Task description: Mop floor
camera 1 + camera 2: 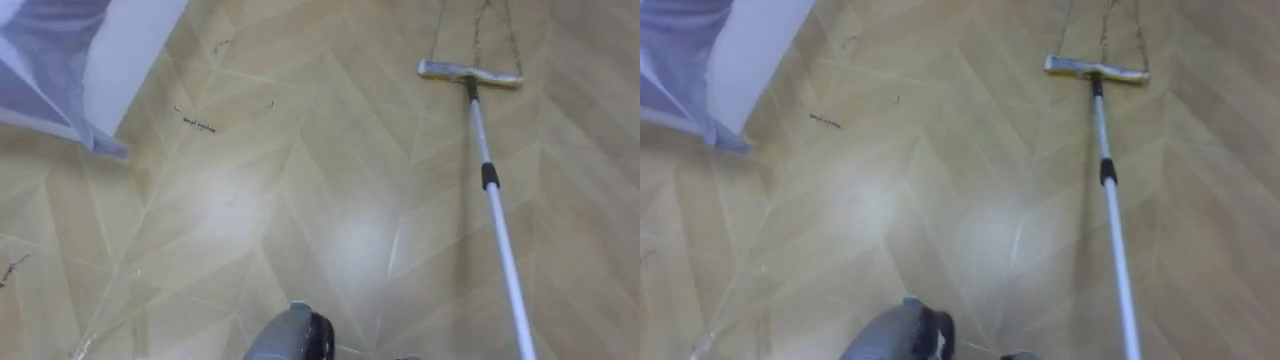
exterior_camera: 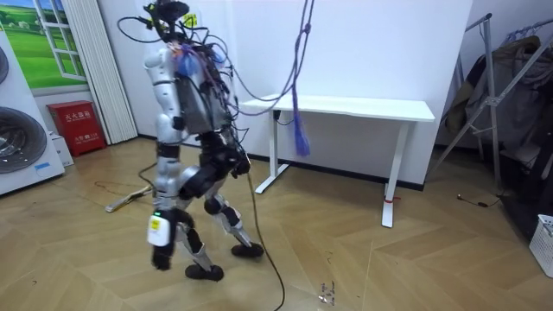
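A flat mop [image 1: 499, 225] lies on the pale herringbone wooden floor [image 1: 330, 200] on the right side of the eye views. Its yellowish rectangular head [image 1: 470, 73] rests flat on the boards in the upper right. From the middle of the head a white pole with a black collar [image 1: 490, 175] slants down to the lower right edge of the frame. No hand is on the stretch of pole seen there.

In the upper left a white flat panel [image 1: 130, 50] stands beside a pale bluish-grey cloth [image 1: 40, 70] that reaches the floor. Thin dark scribble marks [image 1: 197, 123] lie on the boards just right of them, well apart from the mop head.

In the room view the robot stands left of centre with its knees bent and its trunk leaning toward the room view's left. The mop [image 2: 123, 203] lies low on the floor left of its legs. A dark hand [image 2: 232, 161] shows at hip height on the right of its body. It is too small to tell which hand it is, how its fingers are set, or what it touches.

Behind the robot stands a white rectangular desk [image 2: 346, 108]. A white washing machine [image 2: 22, 142] and a red box [image 2: 76, 128] are at the far left.
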